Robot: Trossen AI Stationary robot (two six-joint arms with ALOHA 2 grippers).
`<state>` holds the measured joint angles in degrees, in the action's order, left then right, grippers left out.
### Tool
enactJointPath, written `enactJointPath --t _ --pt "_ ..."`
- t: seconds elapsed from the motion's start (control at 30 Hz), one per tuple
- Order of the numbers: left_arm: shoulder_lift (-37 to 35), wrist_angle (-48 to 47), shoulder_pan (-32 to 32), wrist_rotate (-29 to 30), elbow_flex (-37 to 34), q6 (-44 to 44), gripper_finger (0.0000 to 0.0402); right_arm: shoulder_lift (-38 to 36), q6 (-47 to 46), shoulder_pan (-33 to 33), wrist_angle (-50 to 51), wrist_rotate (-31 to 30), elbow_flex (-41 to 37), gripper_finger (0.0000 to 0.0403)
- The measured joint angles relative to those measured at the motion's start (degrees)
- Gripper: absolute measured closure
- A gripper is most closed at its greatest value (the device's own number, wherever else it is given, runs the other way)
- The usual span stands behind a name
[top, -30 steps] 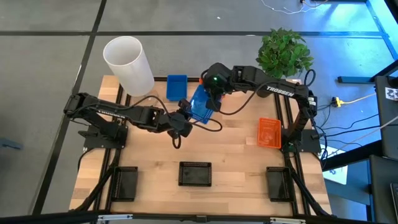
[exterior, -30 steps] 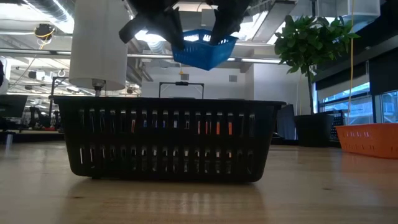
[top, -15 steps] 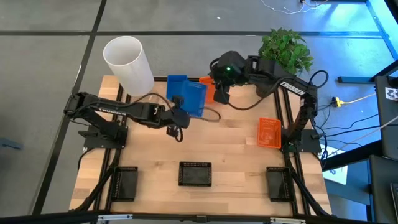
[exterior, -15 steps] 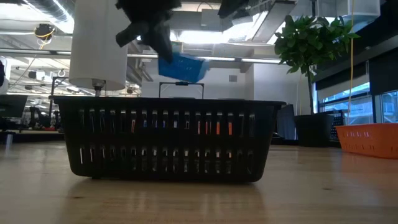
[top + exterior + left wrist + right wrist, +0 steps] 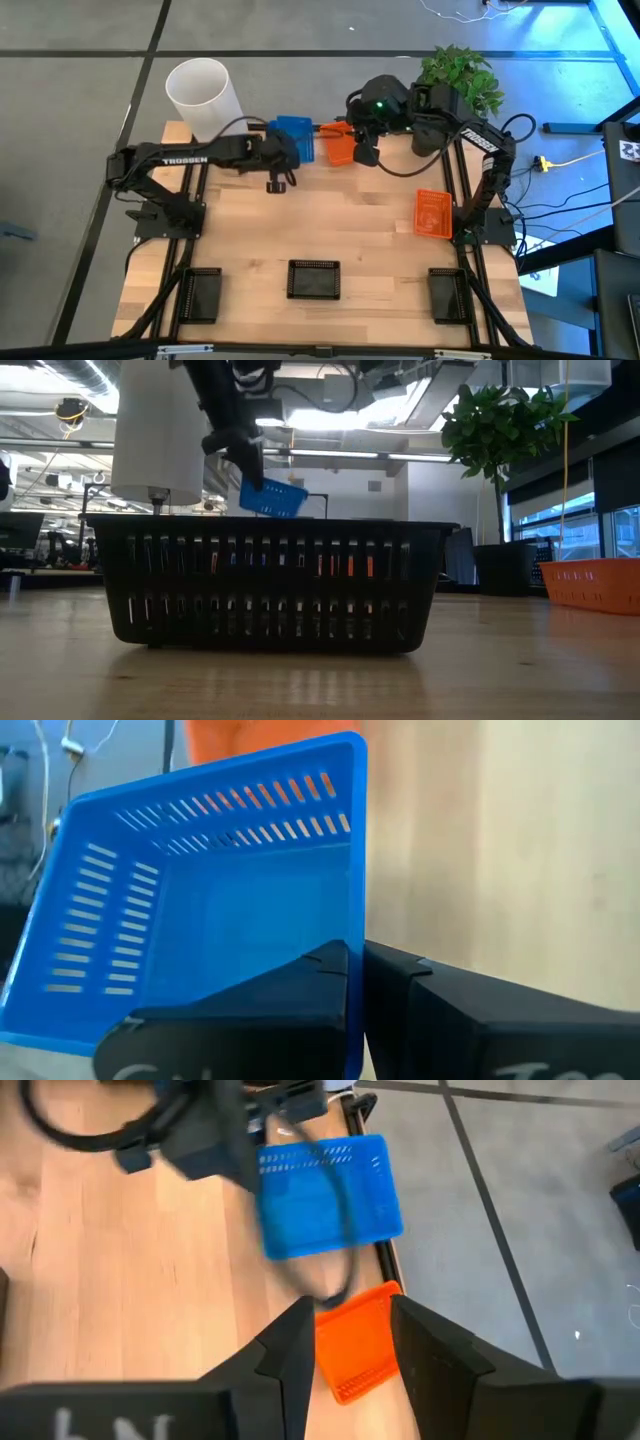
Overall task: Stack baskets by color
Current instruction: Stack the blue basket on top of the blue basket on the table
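Left fingers (image 5: 355, 982) pinch the blue basket (image 5: 205, 910) beside white cylinder (image 5: 205, 97); right fingers (image 5: 345, 1342), apparently empty, gape above orange basket (image 5: 358, 1345).

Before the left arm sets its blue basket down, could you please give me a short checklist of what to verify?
1. Left gripper shut on the carried blue basket, pinching its wall: ok.
2. Carried basket clear of the table, seen in the low view: ok.
3. Another blue basket lying directly beneath it: cannot tell.
4. Right gripper open and holding nothing, above the orange basket: ok.
5. Black baskets out of the way along the near edge: ok.
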<state>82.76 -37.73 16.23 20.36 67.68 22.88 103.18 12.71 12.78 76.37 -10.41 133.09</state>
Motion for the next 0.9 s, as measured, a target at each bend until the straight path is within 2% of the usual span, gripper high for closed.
enactJointPath --t 0.23,0.33,0.5,0.73,0.9 --pt "0.17 -0.56 6.71 -0.92 0.00 2.25 0.0401 0.04 0.56 0.02 0.16 0.00 -0.19 0.0270" --pt "1.35 -0.28 8.48 -4.96 0.00 4.04 0.0401 0.04 1.25 0.02 0.18 0.00 -0.19 0.0270" --pt "3.72 0.07 10.09 -5.16 0.00 7.58 0.0401 0.04 1.29 0.02 0.18 0.00 -0.19 0.0270" --pt "6.55 0.59 12.44 -5.17 0.00 7.75 0.0401 0.04 1.29 0.02 0.18 0.00 -0.19 0.0269" --pt "7.91 0.39 13.62 -8.14 0.00 8.41 0.0401 0.04 1.17 0.02 0.18 0.00 -0.19 0.0269"
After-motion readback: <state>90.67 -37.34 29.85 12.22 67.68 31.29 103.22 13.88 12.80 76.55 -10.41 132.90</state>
